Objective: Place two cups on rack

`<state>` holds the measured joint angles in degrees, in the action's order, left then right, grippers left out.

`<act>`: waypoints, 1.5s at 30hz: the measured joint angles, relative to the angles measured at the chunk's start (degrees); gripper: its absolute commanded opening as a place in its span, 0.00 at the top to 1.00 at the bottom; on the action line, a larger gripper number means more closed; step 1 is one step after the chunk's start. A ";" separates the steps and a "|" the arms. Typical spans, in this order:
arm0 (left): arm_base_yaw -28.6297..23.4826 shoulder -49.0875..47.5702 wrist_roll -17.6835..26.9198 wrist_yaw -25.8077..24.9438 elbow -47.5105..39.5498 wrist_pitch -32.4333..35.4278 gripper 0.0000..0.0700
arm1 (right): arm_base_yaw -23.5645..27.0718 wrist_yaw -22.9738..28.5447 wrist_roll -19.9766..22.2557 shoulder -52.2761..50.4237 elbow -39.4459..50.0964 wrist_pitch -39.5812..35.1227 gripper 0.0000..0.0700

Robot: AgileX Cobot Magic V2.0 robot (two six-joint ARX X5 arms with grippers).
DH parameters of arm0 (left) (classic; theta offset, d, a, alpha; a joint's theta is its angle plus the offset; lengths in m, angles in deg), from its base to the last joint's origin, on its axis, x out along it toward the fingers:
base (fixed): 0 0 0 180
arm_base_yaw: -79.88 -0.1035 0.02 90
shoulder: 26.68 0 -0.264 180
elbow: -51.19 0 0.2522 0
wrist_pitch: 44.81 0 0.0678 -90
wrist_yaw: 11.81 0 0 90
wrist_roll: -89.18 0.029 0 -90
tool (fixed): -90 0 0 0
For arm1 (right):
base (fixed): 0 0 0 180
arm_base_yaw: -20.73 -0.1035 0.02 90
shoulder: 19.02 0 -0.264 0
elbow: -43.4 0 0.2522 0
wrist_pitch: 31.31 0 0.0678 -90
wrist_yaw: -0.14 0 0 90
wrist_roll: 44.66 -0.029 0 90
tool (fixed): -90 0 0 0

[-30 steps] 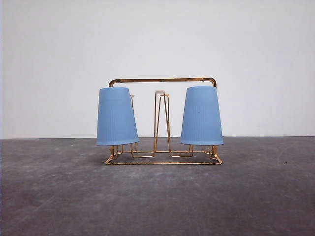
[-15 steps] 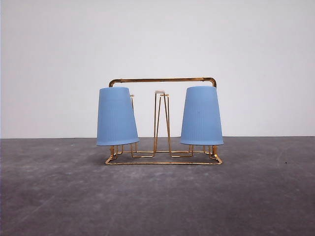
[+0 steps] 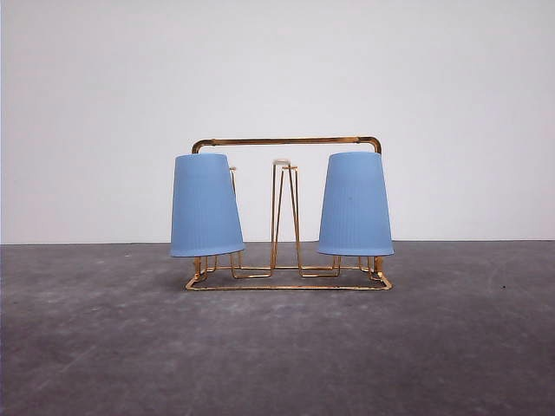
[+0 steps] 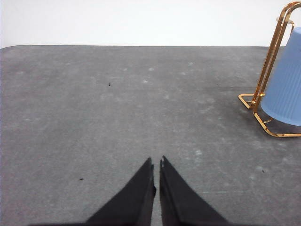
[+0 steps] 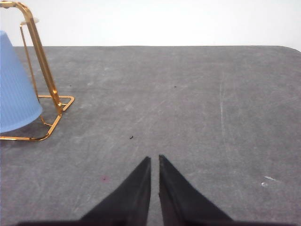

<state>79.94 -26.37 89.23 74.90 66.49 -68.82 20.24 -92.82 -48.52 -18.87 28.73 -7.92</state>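
Item 1: thin gold metal wire rack [image 3: 286,212] with arched rectangular frame and upright white-tipped prongs. It is standing on the dark grey mottled table [image 3: 277,355], near the far white wall [image 3: 277,78].

Item 2: light blue tapered ribbed plastic cup, left [image 3: 205,206]. It is sitting upside down over a prong at the rack's left end, leaning slightly, rim hanging just above the base wire.

Item 3: identical light blue cup, right [image 3: 355,204]. It is sitting inverted over a prong at the rack's right end, nearly upright. The middle prongs between the two are standing bare.

Item 4: my left gripper [image 4: 156,165]. Its jaws are pressed almost together, holding nothing, hovering over bare table well apart from the rack's left end.

Item 5: my right gripper [image 5: 154,160]. It is likewise closed to a sliver and empty, well apart from the rack's right end.

Handling note: I am judging the cups light, thin-walled and somewhat flexible, the ribbing giving fair grip. I would be taking hold across the mid-wall, gently. The rack looks light enough to slide or tip if nudged.

Status: I am judging both placements complete.
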 measured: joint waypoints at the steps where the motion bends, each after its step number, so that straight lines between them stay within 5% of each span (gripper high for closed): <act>1: 0.00 0.00 0.00 0.00 0.00 0.00 1.00 | 0.00 0.00 0.00 0.00 0.00 0.00 0.96; 45: 0.00 0.01 0.00 0.00 0.00 0.01 1.00 | 0.00 0.00 0.00 0.00 0.00 0.00 0.96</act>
<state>79.94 -26.36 89.23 74.90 66.49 -68.81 20.24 -92.82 -48.52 -18.87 28.73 -7.92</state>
